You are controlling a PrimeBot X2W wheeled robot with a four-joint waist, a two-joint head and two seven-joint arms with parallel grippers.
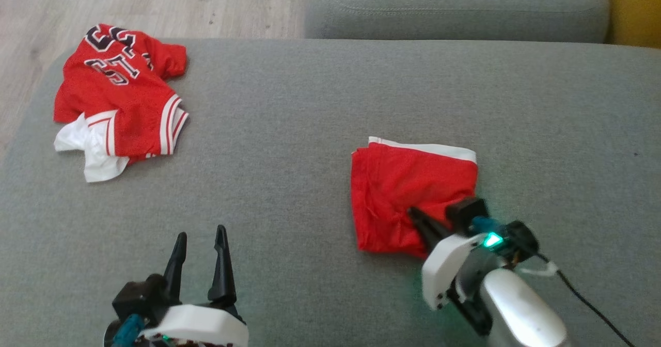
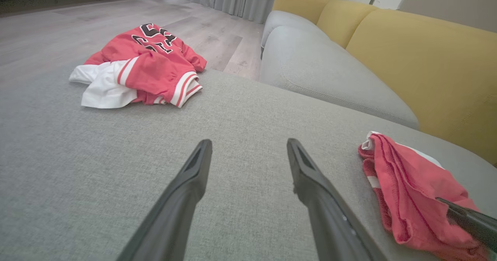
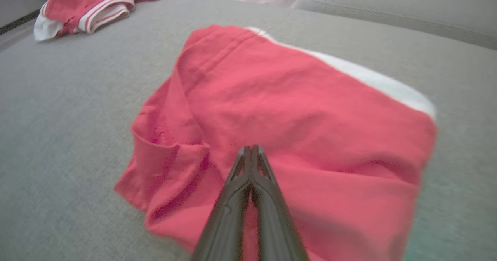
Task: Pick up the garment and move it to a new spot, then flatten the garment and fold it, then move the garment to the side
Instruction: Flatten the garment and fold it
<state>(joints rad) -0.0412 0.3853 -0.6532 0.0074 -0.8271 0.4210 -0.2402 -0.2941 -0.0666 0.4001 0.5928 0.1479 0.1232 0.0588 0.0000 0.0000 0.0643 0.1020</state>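
Since the folded, white-banded red cloth shorts [image 1: 403,187] are only met by the clenched right gripper [image 1: 412,214], moving them aside is not judged in hand. All layers must be caught; the left gripper [image 1: 201,232] is spread.

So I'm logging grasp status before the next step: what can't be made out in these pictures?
Right wrist view: the right tool lies shut over the folded red garment; blur hides whether cloth is pinched.
Head view: the garment's near corner is hidden behind that tool's wrist.
Head view: the jersey lettering is cut off by its own folds.
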